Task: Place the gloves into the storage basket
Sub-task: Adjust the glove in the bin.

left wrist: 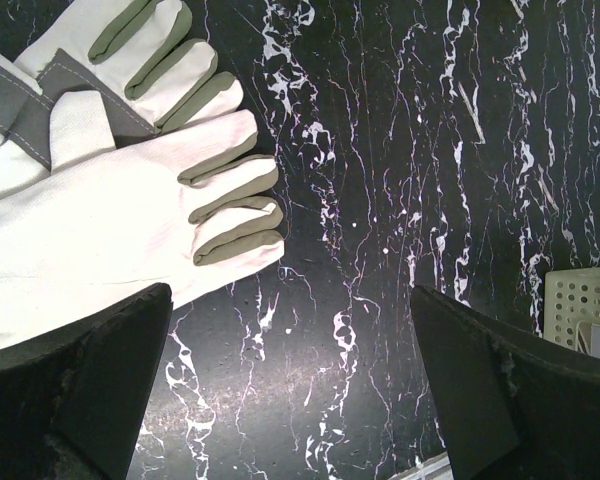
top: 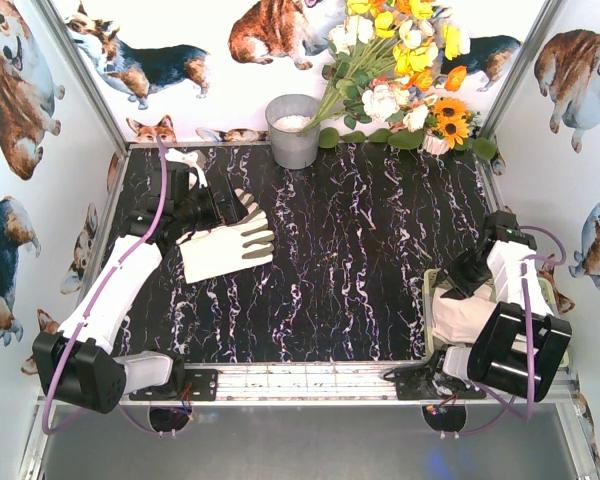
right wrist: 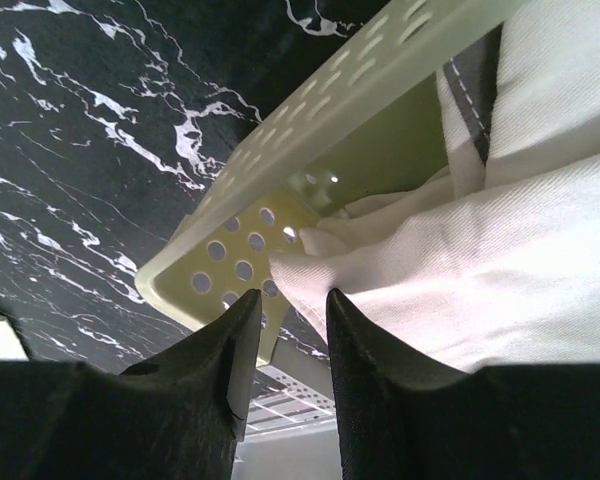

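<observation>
Two gloves (top: 225, 247) lie overlapped on left of black marble table (top: 360, 250). Left gripper (left wrist: 290, 300) just beside them, jaws wide. Storage basket (right wrist: 310, 130) at right, mostly hidden by right arm (top: 515, 300), w/ a white glove (right wrist: 480, 260) inside. Right gripper (right wrist: 293, 300) jaws narrow at the cloth edge; can't tell if pinching.

I'm looking down at the black, white-veined table (top: 360, 250), and on it I've got two overlapping gloves (top: 225, 245) at the left, a grey bucket (top: 293, 130) at the back, flowers (top: 400, 70) beside it, and the storage basket (right wrist: 380, 150) near right.
</observation>
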